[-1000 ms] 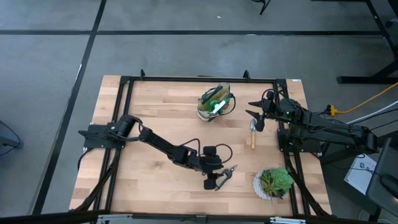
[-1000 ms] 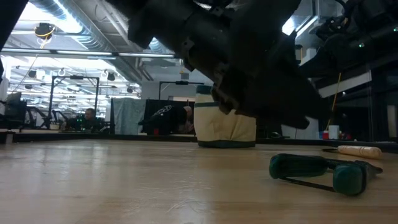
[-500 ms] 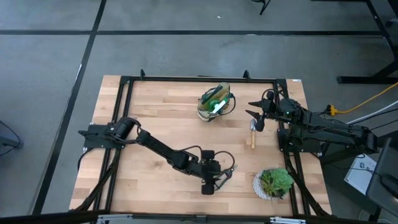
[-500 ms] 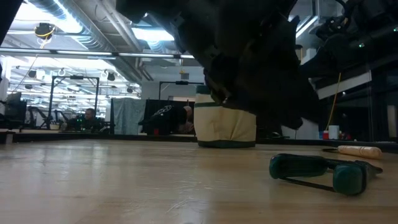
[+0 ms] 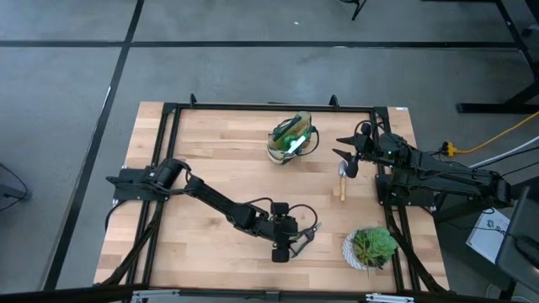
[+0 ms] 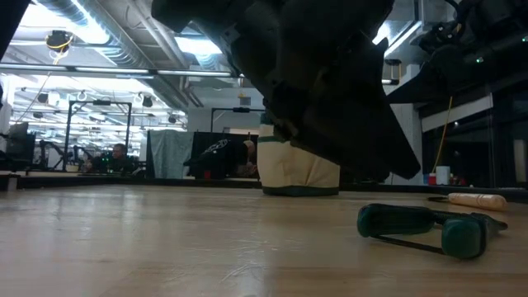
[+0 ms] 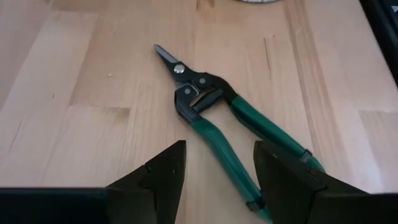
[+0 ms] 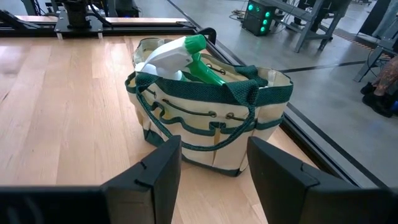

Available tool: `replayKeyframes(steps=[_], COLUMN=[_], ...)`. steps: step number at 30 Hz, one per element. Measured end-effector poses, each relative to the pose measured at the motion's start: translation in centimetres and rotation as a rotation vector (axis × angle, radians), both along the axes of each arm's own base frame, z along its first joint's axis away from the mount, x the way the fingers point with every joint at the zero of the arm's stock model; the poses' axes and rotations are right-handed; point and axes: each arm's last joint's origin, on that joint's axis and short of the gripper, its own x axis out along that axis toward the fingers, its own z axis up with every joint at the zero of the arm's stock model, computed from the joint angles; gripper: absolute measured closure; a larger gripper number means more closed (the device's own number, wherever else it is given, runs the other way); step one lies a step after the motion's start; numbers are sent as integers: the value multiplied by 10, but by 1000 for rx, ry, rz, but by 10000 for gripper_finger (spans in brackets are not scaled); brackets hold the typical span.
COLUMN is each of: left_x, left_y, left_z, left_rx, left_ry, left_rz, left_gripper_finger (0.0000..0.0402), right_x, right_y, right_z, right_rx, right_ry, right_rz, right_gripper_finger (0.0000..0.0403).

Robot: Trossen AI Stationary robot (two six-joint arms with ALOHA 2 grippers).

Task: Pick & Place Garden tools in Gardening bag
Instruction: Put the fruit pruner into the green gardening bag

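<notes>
High view: the left hand (image 5: 295, 244) is low over the front of the wooden worktop (image 5: 210, 168), right at the pruning shears (image 5: 308, 233). A plant in a white pot (image 5: 370, 248) stands near them, by the front right corner. The gardening bag (image 5: 290, 139) sits at the back of the worktop with a green spray bottle (image 5: 292, 140) inside. The right hand (image 5: 345, 160) waits to the right of the bag, and a wooden-handled tool (image 5: 342, 182) lies just in front of it — rake or trowel, I cannot tell from up here.

Low view: the shears (image 6: 429, 227) lie flat on the worktop, on the right. The dark left arm fills the top. The bag (image 6: 299, 169) stands farther back.

Left wrist view: the left hand (image 7: 217, 165) is half open and holds nothing. The shears (image 7: 214, 121) lie just ahead, one green handle running in between the fingers (image 7: 165, 171).

Right wrist view: the right hand (image 8: 211, 165) is half open too and empty — it faces the bag (image 8: 211, 118), where the spray bottle (image 8: 186, 59) pokes out of the top.
</notes>
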Motion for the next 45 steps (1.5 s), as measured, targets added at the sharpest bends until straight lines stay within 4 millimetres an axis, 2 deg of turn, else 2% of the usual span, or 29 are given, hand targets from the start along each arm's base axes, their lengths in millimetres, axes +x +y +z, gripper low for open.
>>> replayKeyframes(steps=[8,17,26,30,34,45], left_x=[0,5,-2,-1,-1,1], left_y=[0,-1,3,6,9,21], left_z=[0,-26,-33,-33,-33,-34], left_rx=[-1,-28,82,61,51,49], left_ry=[-2,-2,63,80,93,128], left_rz=[-1,93,185,167,158,174], left_gripper_finger=[217,217,217,220,246,376], right_x=[0,0,0,0,0,0], right_y=[0,0,0,0,0,0], right_z=[0,0,0,0,0,0], right_rx=[0,0,0,0,0,0], right_ry=[0,0,0,0,0,0], right_rz=[0,0,0,0,0,0], right_gripper_finger=[217,217,217,217,217,217])
